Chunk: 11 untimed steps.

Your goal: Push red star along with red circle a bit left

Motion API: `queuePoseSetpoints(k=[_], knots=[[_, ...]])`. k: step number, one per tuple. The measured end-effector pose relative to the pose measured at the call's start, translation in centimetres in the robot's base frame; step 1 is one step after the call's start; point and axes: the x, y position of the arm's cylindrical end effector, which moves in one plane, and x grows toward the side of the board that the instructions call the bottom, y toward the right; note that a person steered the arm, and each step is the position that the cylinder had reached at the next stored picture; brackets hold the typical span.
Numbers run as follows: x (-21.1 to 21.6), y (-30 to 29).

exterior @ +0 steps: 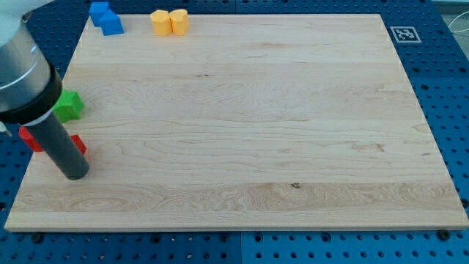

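My tip (75,174) beside red blocks (77,144)

The light wooden board (242,125) lies on a blue perforated base (447,88). At the board's top-left edge rest two blue blocks (105,17) touching each other, and just right of them two yellow blocks (169,22), also touching. Near the view's left edge sits a green block (70,105). Below it lie red pieces (32,139), partly hidden by my rod; my tip (76,173) rests just beside them.
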Motion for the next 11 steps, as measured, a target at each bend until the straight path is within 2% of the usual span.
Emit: queuePoseSetpoints(k=[3, 5, 6, 11], knots=[[0.2, -2.2], [-0.2, 3.2], [-1.5, 3.3], [-2.7, 0.6]])
